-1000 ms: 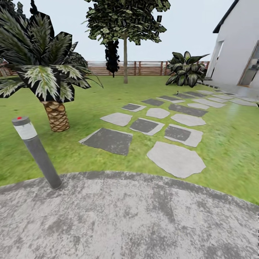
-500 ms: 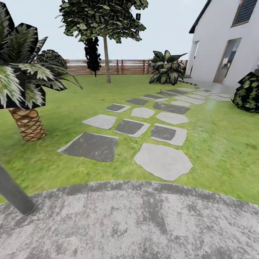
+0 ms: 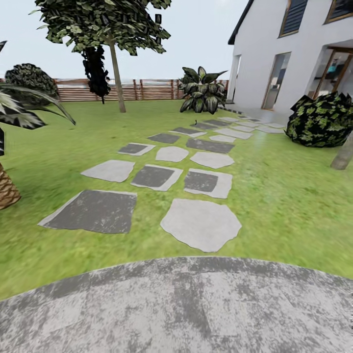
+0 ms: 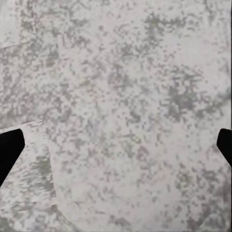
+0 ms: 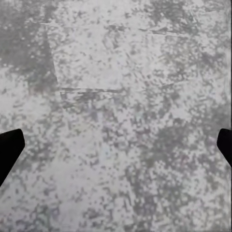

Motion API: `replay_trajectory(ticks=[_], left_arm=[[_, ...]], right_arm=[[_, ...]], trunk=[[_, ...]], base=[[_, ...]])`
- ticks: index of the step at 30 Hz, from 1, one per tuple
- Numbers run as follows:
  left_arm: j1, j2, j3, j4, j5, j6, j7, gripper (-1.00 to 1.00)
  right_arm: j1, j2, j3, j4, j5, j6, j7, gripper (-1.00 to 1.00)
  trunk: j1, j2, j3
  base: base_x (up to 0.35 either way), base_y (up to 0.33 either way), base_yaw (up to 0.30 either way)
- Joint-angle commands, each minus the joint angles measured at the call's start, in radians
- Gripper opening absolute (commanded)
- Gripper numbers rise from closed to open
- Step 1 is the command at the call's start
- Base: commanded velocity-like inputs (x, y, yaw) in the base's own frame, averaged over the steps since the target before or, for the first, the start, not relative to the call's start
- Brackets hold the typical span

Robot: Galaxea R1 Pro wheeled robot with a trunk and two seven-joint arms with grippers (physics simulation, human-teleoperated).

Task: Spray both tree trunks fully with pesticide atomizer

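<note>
my head looks over a curved apron of mottled grey stone paving [image 3: 186, 309] onto the green grass floor [image 3: 289, 206], where flat grey stepping stones [image 3: 201, 224] run toward a white house [image 3: 289, 54]. a tiny dark thing [image 3: 195, 122], perhaps the pesticide atomizer, stands far off beside the stones, too small to be sure. a thin-trunked leafy tree [image 3: 115, 73] rises before the brown slatted fence [image 3: 147, 89]. my left jaws [image 4: 116, 147] and right jaws [image 5: 116, 147] stand wide apart over paving, holding nothing.
</note>
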Motion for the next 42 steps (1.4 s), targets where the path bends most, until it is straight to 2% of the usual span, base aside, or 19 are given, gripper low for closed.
replay_trajectory(ticks=[1,10,42], left_arm=[[0.0,0.0,0.003,0.0,0.0,-0.003,0.0,1.0],[0.0,0.0,0.003,0.0,0.0,-0.003,0.0,1.0],[0.0,0.0,0.002,0.0,0.0,-0.003,0.0,1.0]], right_arm=[[-0.001,0.0,0.0,0.001,0.0,-0.003,0.0,1.0],[-0.001,0.0,0.001,0.002,0.001,-0.005,0.001,1.0],[-0.001,0.0,0.004,0.031,0.003,-0.026,0.0,1.0]], trunk=[[0.0,0.0,-0.001],[0.0,0.0,-0.003],[0.0,0.0,-0.003]], base=[[0.28,-0.167,-0.267],[0.29,-0.141,-0.071],[0.324,-0.002,0.0]])
